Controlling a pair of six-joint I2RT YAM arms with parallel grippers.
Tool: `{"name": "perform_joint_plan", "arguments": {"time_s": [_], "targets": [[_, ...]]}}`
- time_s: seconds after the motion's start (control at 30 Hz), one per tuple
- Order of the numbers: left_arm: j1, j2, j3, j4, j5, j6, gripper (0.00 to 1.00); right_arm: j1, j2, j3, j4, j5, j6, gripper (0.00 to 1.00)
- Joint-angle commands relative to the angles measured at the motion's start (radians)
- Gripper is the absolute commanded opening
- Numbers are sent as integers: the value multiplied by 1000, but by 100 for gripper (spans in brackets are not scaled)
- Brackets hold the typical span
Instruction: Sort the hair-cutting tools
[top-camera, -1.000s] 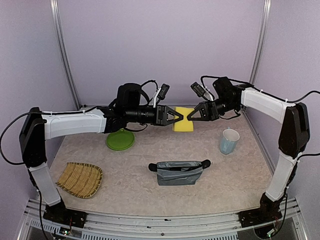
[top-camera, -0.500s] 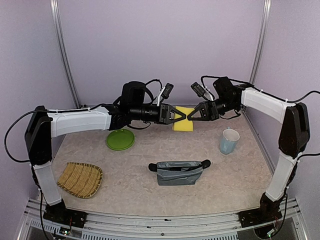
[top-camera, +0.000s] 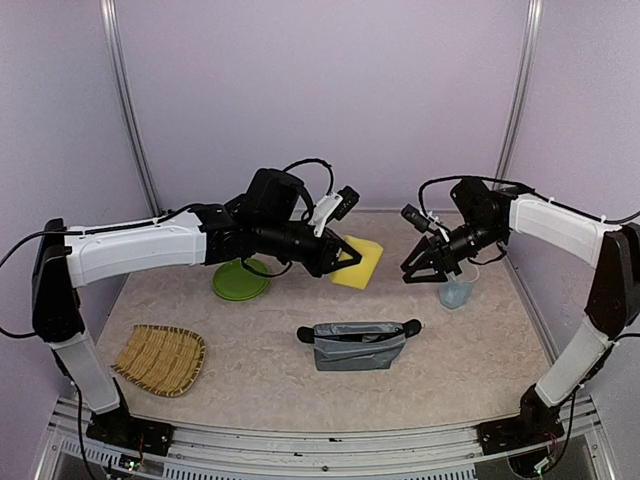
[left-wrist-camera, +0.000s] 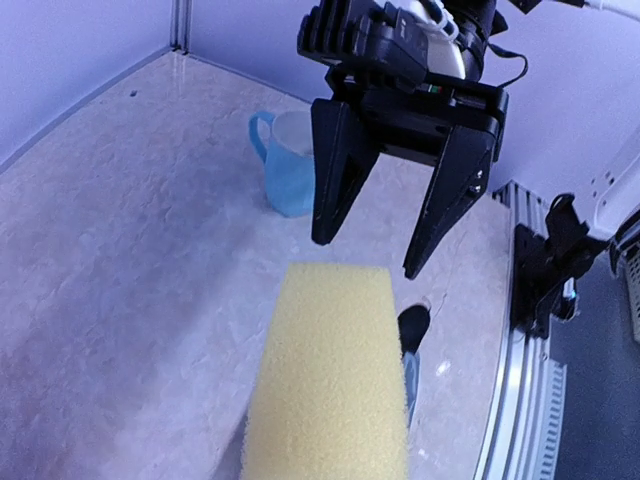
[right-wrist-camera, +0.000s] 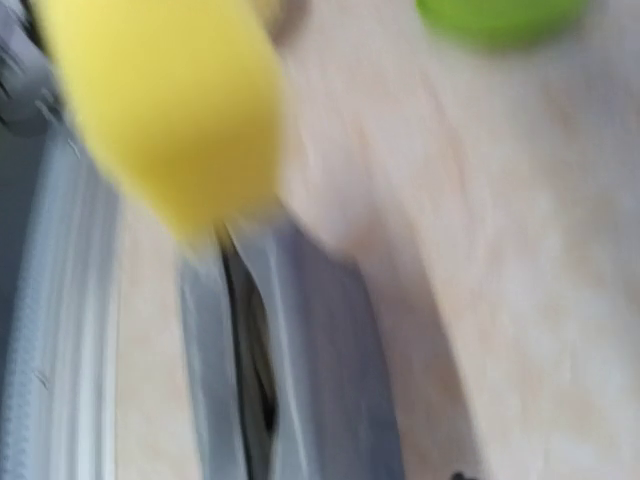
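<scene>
honestly the only tool bits showing are black ends (top-camera: 413, 325) poking from both sides of the grey pouch (top-camera: 358, 348), front-centre; left gripper (top-camera: 348, 258) pinches the yellow sponge (top-camera: 366, 266) aloft; left wrist view shows the right gripper (left-wrist-camera: 367, 256) spread wide; right wrist view's just blur

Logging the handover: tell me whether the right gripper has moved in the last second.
Yes. The right gripper has swung right and nearer, away from the yellow sponge, ending just left of the blue cup.
</scene>
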Motion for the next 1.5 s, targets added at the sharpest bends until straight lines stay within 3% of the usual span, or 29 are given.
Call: {"name": "perform_joint_plan", "arguments": {"time_s": [0.0,0.3,0.57,0.67,0.9,1.0,1.23,1.47], "targets": [[17,-128,-126,-91,-182,129,0,93,-64,-106,131,295,-11,54],[39,-357,-331,53,-440,32,0,295,31,-78,181,517,-19,55],[-21,-430,-307,3,-530,50,0,416,92,-69,177,635,-45,64],[-65,-415,-264,-29,-538,70,0,429,109,-66,183,656,-35,57],[-197,-350,-204,-78,-575,230,0,421,158,-11,158,662,3,12],[-231,-313,-201,-80,-548,292,0,403,178,20,121,579,15,0],[-329,-204,-215,-47,-566,497,0,332,206,83,35,301,31,0],[-387,-55,-175,-34,-622,602,0,314,234,84,15,239,40,0]]}}
